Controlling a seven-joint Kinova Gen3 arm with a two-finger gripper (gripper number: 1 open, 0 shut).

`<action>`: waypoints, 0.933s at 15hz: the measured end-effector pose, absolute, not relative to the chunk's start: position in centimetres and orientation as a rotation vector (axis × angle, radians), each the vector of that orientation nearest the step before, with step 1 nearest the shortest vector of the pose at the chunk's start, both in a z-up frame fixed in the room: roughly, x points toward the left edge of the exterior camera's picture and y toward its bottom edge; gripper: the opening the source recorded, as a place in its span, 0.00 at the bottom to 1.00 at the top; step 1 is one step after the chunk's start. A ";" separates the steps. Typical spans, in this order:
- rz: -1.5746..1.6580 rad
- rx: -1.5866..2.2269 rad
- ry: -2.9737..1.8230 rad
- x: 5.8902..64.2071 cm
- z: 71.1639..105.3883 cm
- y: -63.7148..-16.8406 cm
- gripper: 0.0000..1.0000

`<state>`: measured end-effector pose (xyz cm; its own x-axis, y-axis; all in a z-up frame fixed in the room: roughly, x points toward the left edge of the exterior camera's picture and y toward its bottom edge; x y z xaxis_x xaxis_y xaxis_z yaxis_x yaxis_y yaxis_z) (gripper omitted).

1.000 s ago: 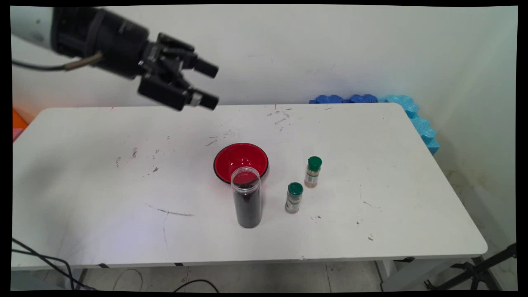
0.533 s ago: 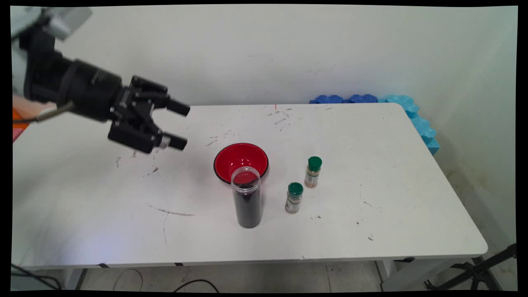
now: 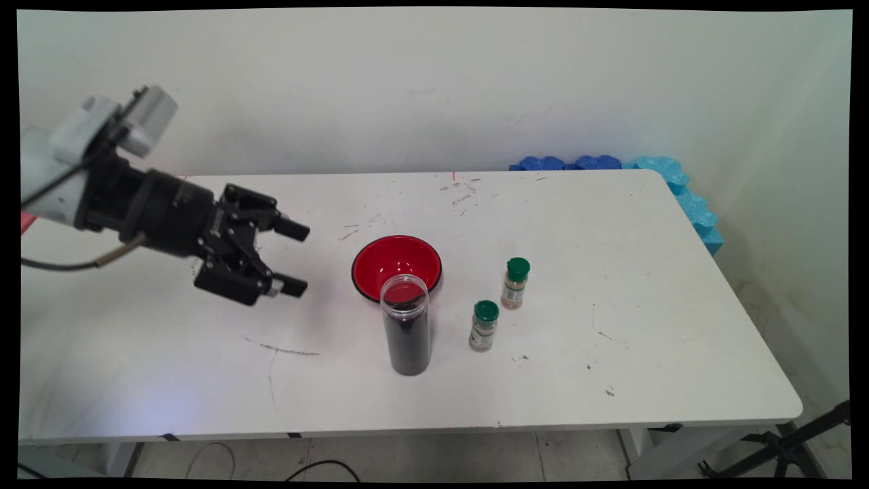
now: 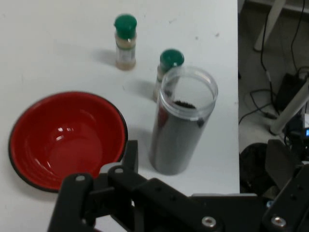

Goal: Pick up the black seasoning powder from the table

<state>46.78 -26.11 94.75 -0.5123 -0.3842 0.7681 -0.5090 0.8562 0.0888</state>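
Four items sit grouped on the white surface (image 3: pixel 611 380), taking the red bowl (image 3: pixel 396 261) as landmark. Nearest the camera: a tall clear jar (image 3: pixel 406 324), lid off, upright, filled most of the way with dark contents; it stands directly in front of the bowl, its rim overlapping the bowl's near edge in the main view. In the hand view the jar (image 4: pixel 182 126) stands just beside the bowl (image 4: pixel 63 137), whether touching cannot be told. To the jar's right, on the side away from the gripper, a small spice bottle with a green cap (image 3: pixel 484 325), upright. A second green-capped spice bottle (image 3: pixel 515 282) stands a little farther back and right of the first, the two apart. The bowl is empty, red inside, dark rim.

Left of the bowl, black gripper (image 3: pixel 297 259) held over the surface, fingers spread wide with nothing between them, pointing toward the bowl and well apart from it. Far right, behind the surface's back corner, blue foam pieces (image 3: pixel 652 173) against the wall (image 3: pixel 434 88).
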 end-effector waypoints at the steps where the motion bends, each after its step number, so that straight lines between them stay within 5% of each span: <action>1: 0.180 0.646 -2.177 46.7 94.1 -26.1 1.00; 14: 0.155 0.632 -2.211 41.4 86.8 -28.7 1.00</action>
